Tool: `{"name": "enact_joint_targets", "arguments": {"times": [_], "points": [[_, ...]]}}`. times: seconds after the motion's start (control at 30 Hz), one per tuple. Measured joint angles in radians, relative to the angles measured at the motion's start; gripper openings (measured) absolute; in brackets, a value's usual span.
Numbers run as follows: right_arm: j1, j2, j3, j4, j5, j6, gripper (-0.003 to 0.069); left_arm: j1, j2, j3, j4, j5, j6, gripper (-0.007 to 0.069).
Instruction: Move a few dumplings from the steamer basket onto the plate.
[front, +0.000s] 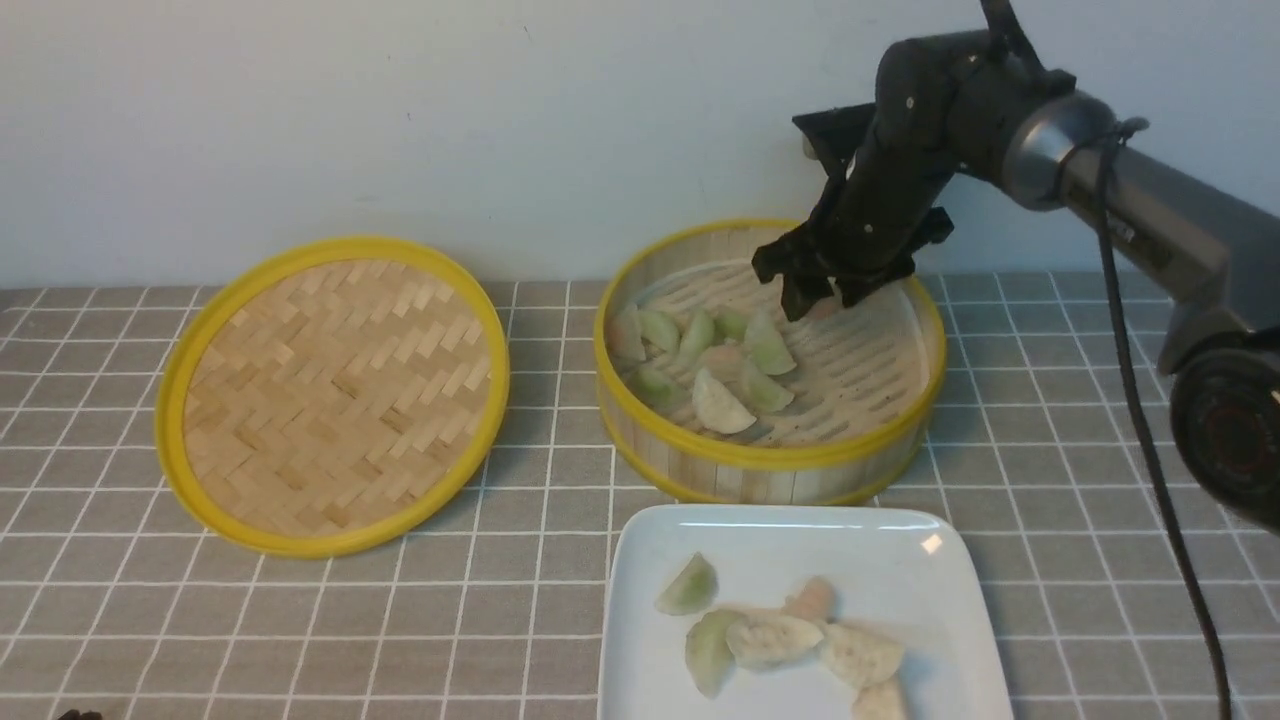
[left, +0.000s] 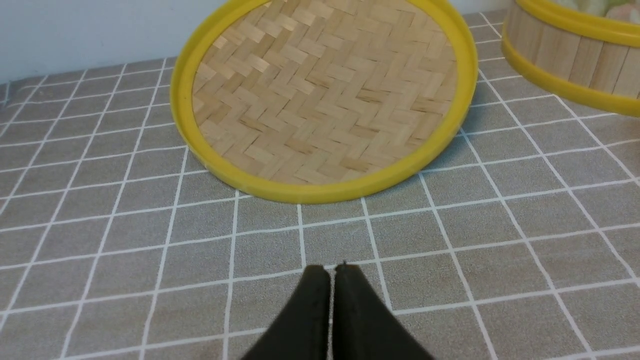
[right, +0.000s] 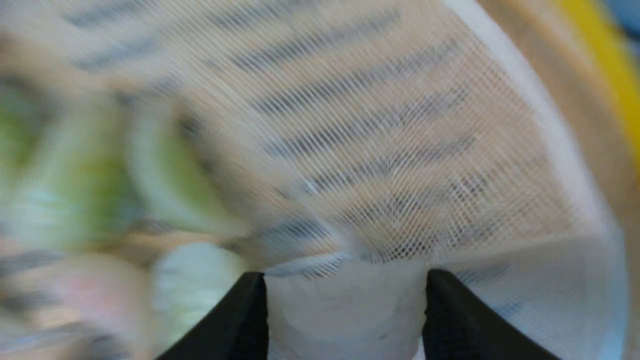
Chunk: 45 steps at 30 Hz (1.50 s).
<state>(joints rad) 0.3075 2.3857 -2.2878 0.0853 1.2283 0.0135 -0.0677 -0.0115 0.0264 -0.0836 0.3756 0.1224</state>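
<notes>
In the front view, my right hand (front: 825, 292) hangs inside the steamer basket (front: 770, 462) near its far wall, and the black wrist hides what it grips. The dumplings (front: 715, 365) crowd the basket's left half, just beside the hand. The plate (front: 900, 545) sits right in front of the basket with several served dumplings (front: 770, 638) on it. The woven lid (front: 335, 390) lies to the left on the checked desk (front: 100, 600), apart from the basket.

In the left wrist view, my left hand (left: 332, 270) is low over the desk with its fingers pressed together and nothing between them. The lid is straight ahead and the basket wall is off to one side.

The right wrist view is badly blurred. The right hand is pinching a pale dumpling (right: 345, 315) between both fingers, above the mesh liner (right: 400, 165). The green smears beside it are the other dumplings.
</notes>
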Motion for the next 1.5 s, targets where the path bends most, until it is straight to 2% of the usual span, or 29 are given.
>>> {"name": "enact_joint_targets", "arguments": {"times": [0.13,0.37,0.47,0.63,0.93,1.03,1.07,1.1,1.17,1.27,1.37,1.47,1.5], "points": [[0.002,-0.163,0.09,-0.001,0.008,0.0,0.036,0.0,0.0,0.0,0.0,0.0,0.0,-0.0005],[0.048,-0.508,0.519,0.038,0.009,0.003,0.036,0.0,0.0,0.0,0.0,0.0,0.0,-0.0005],[0.093,-0.611,0.719,0.074,0.004,0.004,0.036,0.0,0.0,0.0,0.0,0.0,0.0,-0.0005],[0.21,-0.75,1.04,0.097,-0.111,0.054,0.036,0.0,0.0,0.0,0.0,0.0,0.0,-0.0005],[0.321,-0.759,1.2,0.124,-0.275,0.078,0.0367,0.0,0.0,0.0,0.0,0.0,0.0,-0.0005],[0.322,-0.752,1.2,0.127,-0.294,0.083,0.0421,0.0,0.0,0.0,0.0,0.0,0.0,-0.0005],[0.322,-0.746,1.2,0.124,-0.295,0.092,0.0503,0.0,0.0,0.0,0.0,0.0,0.0,-0.0005],[0.322,-0.746,1.2,0.124,-0.295,0.095,0.0513,0.0,0.0,0.0,0.0,0.0,0.0,-0.0005],[0.322,-0.742,1.2,0.119,-0.293,0.105,0.0608,0.0,0.0,0.0,0.0,0.0,0.0,-0.0005],[0.322,-0.751,1.2,0.093,-0.292,0.118,0.0654,0.0,0.0,0.0,0.0,0.0,0.0,-0.0005],[0.322,-0.806,1.2,0.069,-0.287,0.131,0.0582,0.0,0.0,0.0,0.0,0.0,0.0,-0.0005],[0.322,-0.959,1.2,0.024,-0.28,0.16,0.0347,0.0,0.0,0.0,0.0,0.0,0.0,-0.0005],[0.322,-0.959,1.2,0.024,-0.28,0.163,0.0347,0.0,0.0,0.0,0.0,0.0,0.0,-0.0005]]}}
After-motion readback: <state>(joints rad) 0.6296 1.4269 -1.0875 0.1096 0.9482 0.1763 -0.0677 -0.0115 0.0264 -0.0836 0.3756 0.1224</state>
